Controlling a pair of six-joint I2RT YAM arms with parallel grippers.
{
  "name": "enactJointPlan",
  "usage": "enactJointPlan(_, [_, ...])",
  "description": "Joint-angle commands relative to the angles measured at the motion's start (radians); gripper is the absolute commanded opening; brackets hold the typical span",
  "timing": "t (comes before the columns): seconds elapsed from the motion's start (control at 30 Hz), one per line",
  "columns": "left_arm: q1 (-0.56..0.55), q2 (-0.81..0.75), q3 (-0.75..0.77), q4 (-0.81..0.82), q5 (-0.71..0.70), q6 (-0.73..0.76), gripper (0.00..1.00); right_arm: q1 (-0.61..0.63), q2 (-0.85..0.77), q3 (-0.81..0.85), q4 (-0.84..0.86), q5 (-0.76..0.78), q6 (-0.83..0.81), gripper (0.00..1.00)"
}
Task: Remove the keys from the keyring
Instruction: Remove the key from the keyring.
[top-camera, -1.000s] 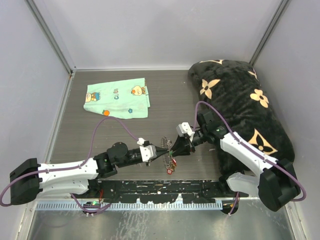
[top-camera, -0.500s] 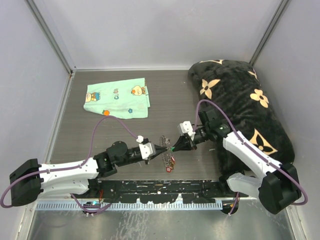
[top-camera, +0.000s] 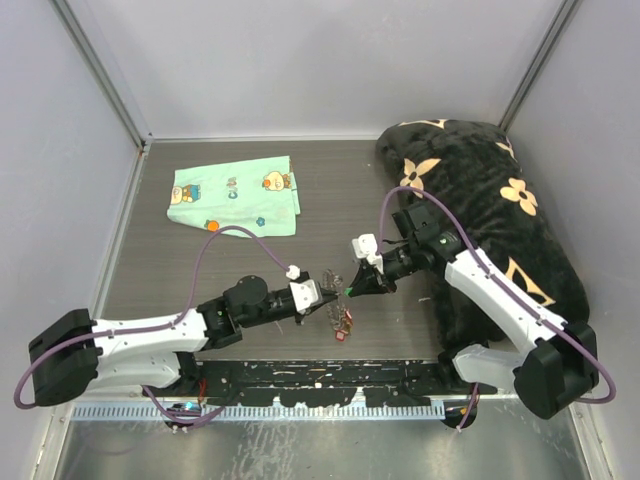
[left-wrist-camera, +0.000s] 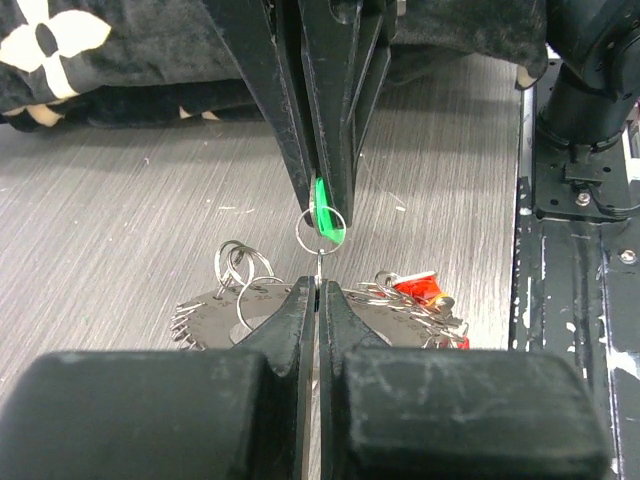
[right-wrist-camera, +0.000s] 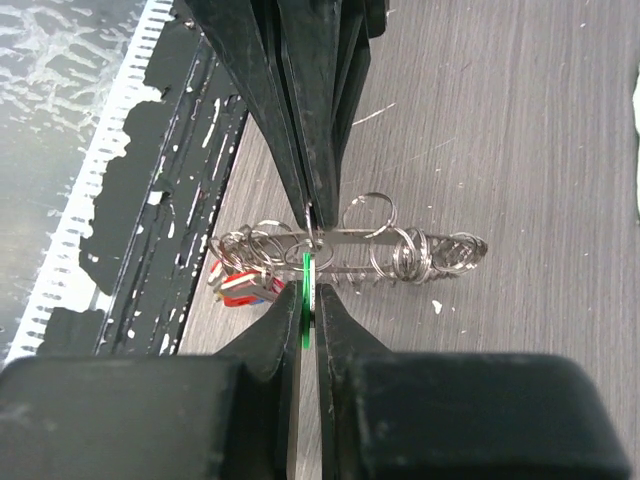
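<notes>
I have my left gripper pressed together on the thin silver wire of the keyring. It is a toothed loop hung with small round rings, low over the grey wood-grain table between the two arms. My right gripper pinches the flat plastic head of a green key, and red-headed keys bunch at the loop's near side.

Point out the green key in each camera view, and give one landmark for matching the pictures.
Top external: green key, a green speck just below centre.
Left wrist: green key, upper centre, pinched by the right end effector reaching down from the top edge.
Right wrist: green key, a thin green edge at centre, just below the keyring.
Shared landmark: the fringed keyring, right beside the key in all three views.
</notes>
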Motion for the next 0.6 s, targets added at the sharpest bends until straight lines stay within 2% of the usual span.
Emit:
enactJointPlan(0.0, [0.014, 0.026, 0.057, 0.065, -0.014, 0.027, 0.00, 0.035, 0.055, 0.110, -0.141, 0.048, -0.028, 0.01])
enactJointPlan(0.2, [0.019, 0.055, 0.038, 0.162, -0.064, 0.060, 0.00, 0.072, 0.183, 0.240, -0.297, 0.062, -0.012, 0.01])
enactJointPlan(0.57, [0.022, 0.102, -0.008, 0.387, -0.103, 0.081, 0.00, 0.095, 0.283, 0.385, -0.318, 0.098, 0.263, 0.01])
